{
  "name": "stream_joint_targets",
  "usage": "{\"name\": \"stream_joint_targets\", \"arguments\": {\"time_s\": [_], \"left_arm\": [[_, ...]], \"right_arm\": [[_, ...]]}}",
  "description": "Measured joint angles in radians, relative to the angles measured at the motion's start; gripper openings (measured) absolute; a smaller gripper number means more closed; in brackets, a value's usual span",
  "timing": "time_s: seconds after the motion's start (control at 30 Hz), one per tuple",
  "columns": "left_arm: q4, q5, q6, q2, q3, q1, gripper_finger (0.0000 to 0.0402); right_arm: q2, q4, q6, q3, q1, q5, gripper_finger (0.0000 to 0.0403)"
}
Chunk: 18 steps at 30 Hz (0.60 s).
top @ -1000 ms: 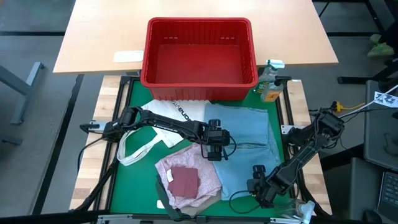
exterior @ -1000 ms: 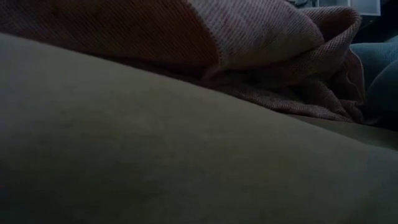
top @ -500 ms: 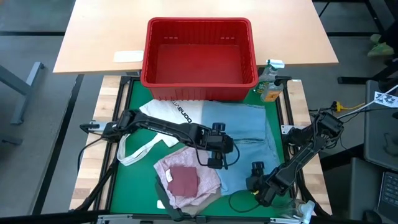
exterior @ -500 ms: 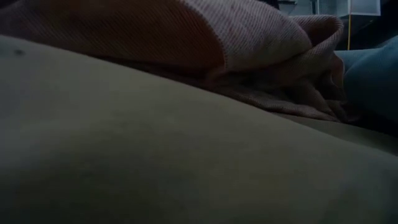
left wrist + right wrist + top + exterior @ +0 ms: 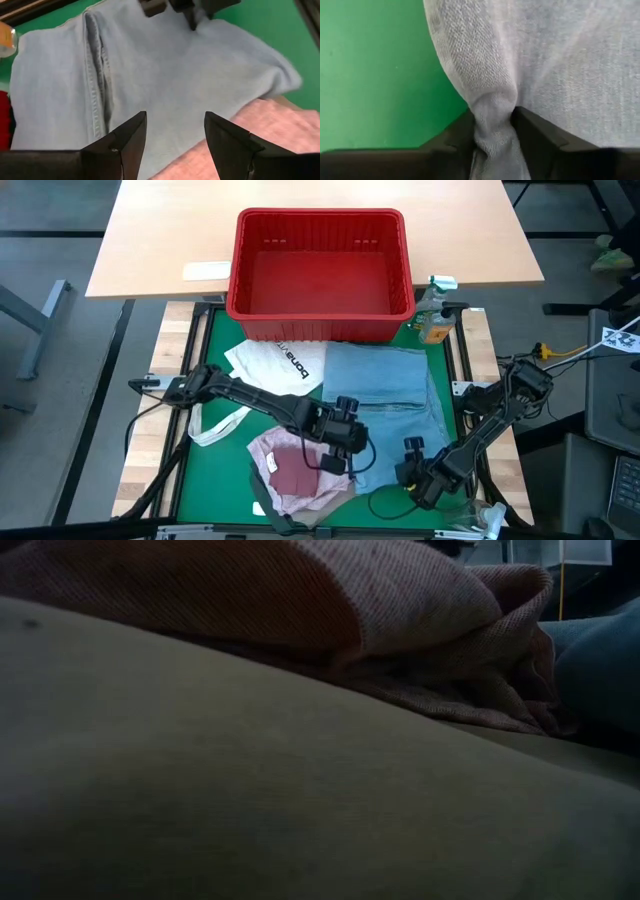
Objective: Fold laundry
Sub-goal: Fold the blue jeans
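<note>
The green table mat (image 5: 215, 330) carries jeans (image 5: 385, 385), pink top (image 5: 300, 470) and white tote bag (image 5: 270, 365).

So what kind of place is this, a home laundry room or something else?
Most likely a lab or workshop, not a home. Two dark robot arms work over a green mat on a framed bench, a red basket sits on a plain wooden table, and loose cables run beside bare grey flooring.

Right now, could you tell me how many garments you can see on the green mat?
At least 3: light blue jeans spread below the red basket, a pink top at the near edge, overlapping them, and a beige and dark grey cloth showing from under the top. More may lie hidden beneath.
</note>
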State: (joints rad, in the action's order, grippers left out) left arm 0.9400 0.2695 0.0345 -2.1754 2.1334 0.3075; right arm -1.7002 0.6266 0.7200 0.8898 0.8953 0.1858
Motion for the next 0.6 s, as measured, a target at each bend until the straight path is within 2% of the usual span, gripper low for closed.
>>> {"name": "stream_joint_targets", "arguments": {"time_s": [0.3,0.47,0.6], "left_arm": [[-0.001,-0.001,-0.03,0.0,0.0,0.049,0.0194],[-0.015,-0.056,-0.039,0.0,0.0,0.09,0.0194],[-0.018,-0.062,-0.029,0.0,0.0,0.126,0.0194]], "right_arm": [[0.028,0.003,0.003,0.0,0.0,-0.011,0.0021],[0.05,0.044,0.004,0.048,-0.001,-0.037,0.0019],[0.058,0.1,0.004,0.134,0.0,-0.057,0.0037]]}}
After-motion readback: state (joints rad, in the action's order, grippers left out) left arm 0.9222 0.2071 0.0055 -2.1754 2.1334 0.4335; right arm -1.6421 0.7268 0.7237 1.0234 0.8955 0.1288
